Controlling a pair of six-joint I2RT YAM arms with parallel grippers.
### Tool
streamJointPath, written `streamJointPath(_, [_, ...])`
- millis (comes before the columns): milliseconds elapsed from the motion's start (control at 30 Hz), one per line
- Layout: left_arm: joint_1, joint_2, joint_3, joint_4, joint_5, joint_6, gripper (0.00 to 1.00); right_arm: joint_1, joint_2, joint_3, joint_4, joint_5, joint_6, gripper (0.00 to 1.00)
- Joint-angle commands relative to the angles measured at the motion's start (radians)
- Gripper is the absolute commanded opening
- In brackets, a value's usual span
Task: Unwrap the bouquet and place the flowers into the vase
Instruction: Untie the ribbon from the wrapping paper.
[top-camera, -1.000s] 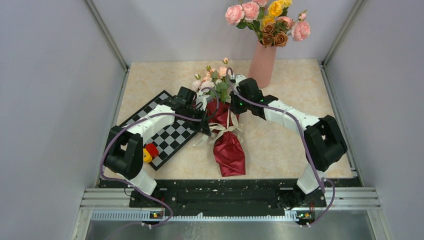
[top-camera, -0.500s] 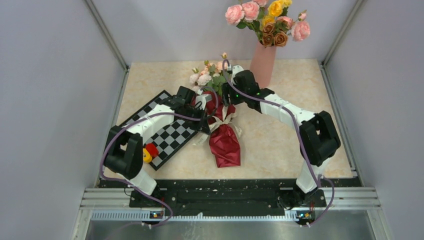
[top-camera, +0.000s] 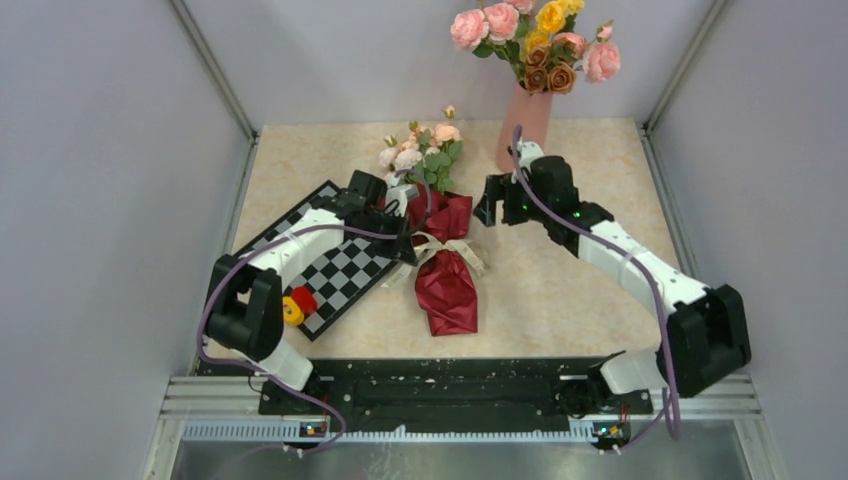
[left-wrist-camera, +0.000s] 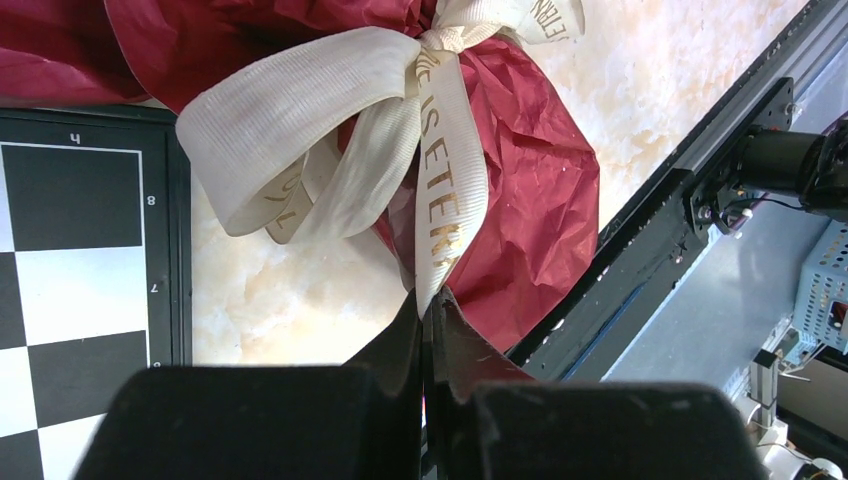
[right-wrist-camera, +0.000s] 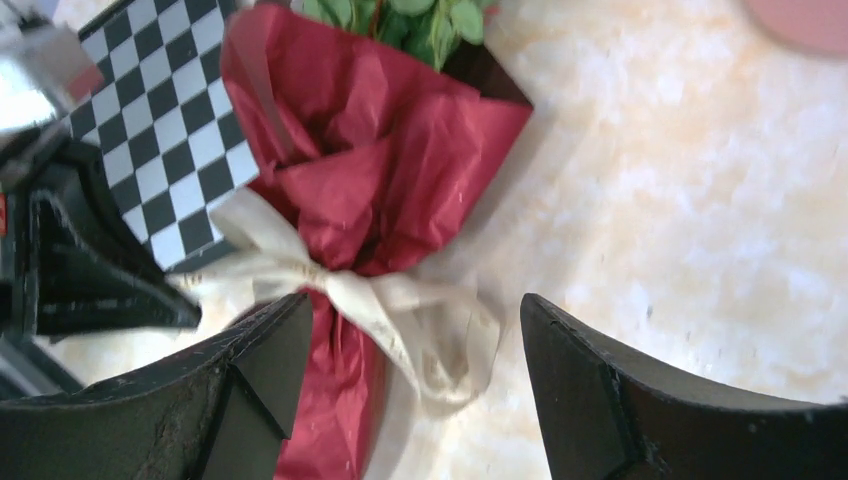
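Since a second ago the right gripper (top-camera: 488, 203) has let go and drawn back to the right of the bouquet (top-camera: 446, 275); its fingers are spread and empty. The left gripper (left-wrist-camera: 426, 318) is clenched on a ribbon (left-wrist-camera: 300, 130) tail. The bouquet lies on the table (top-camera: 560, 280) beside the chessboard (top-camera: 335, 265), still wrapped. Count: one bouquet, one vase (top-camera: 523, 125), one chessboard. Stems are hidden in the paper (right-wrist-camera: 400, 150); the vase is mostly cut off in the right wrist view.

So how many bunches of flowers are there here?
2. The larger roses stand in the pink vase at the back. The wrapped bouquet lies on the table, next to the chessboard. None seems hidden.
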Motion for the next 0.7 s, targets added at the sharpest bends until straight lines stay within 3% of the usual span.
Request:
streamJointPath(0, [0.006,-0.04,0.012,0.008,0.006,0.011,0.0,-0.027,-0.122,-0.155,0.018,-0.108,0.064,0.78])
streamJointPath(200, [0.007,-0.044,0.011,0.008,0.012,0.005,0.0,-0.04,-0.24,-0.391,0.133,-0.19,0.164,0.76])
streamJointPath(433, [0.008,-0.046,0.01,0.011,0.019,-0.002,0.0,-0.041,-0.269,-0.504,0.161,-0.113,0.285,0.73])
streamJointPath(600, [0.008,-0.049,0.009,0.014,0.027,-0.002,0.0,-0.039,-0.345,-0.687,0.465,-0.057,0.57,0.7])
streamJointPath(667, [0.008,-0.053,0.008,0.016,0.026,-0.002,0.0,-0.038,-0.336,-0.7,0.495,-0.036,0.62,0.7])
